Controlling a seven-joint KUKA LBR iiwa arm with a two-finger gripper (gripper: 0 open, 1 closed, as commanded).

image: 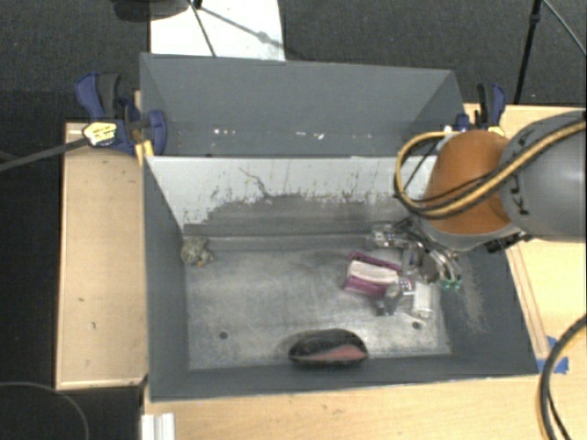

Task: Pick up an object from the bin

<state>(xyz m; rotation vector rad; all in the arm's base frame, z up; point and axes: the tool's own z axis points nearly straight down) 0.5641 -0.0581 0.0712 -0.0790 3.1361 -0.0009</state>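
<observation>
Dark oval object [327,348] at front; grey lump [194,253] back-left.

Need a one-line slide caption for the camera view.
Gripper low in the grey metal bin beside a small purple-and-white packet; a dark oval object lies by the near wall.

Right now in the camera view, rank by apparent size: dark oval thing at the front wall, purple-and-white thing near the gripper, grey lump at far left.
1. dark oval thing
2. purple-and-white thing, close behind; the gripper overlaps its right end, so that gap is unsure
3. grey lump, clearly smallest
</observation>
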